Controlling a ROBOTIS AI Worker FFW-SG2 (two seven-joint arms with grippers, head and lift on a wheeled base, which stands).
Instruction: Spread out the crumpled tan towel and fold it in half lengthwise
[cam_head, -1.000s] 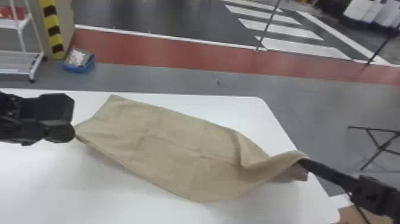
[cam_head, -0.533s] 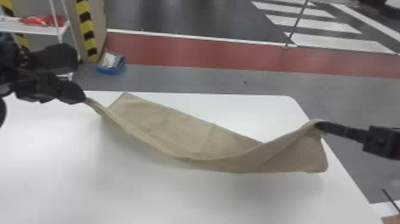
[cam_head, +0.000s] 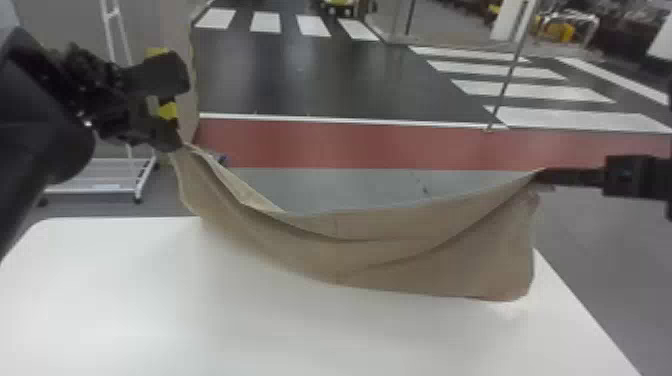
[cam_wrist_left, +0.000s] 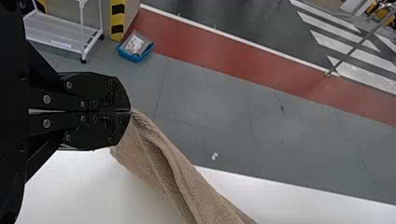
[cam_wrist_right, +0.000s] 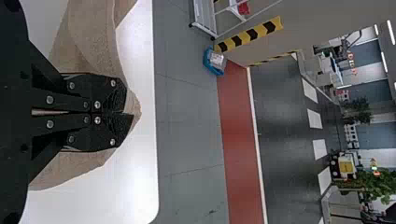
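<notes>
Between the two grippers the tan towel (cam_head: 400, 250) hangs in a sagging, folded curve, lifted at both ends, its lower edge low over the white table. At its left end my left gripper (cam_head: 176, 145) is shut on a corner. My right gripper (cam_head: 542, 175) holds the other end up near the table's right side. In the left wrist view, the left gripper (cam_wrist_left: 130, 111) pinches the tip of the towel (cam_wrist_left: 163, 163), which trails away in creases. The right wrist view has the right gripper (cam_wrist_right: 128, 113) closed on the towel (cam_wrist_right: 88, 42), with cloth on both sides of it.
The white table (cam_head: 300, 340) lies under the towel, its far edge behind the cloth. Beyond it on the floor stand a white rack (cam_head: 100, 175) at the left and a blue bin (cam_wrist_left: 135, 49). A thin pole (cam_head: 507, 75) rises farther back.
Both grippers have risen with the towel's ends, lifting the cloth from lying mostly on the table into a hanging sag. The head view has also tilted up.
</notes>
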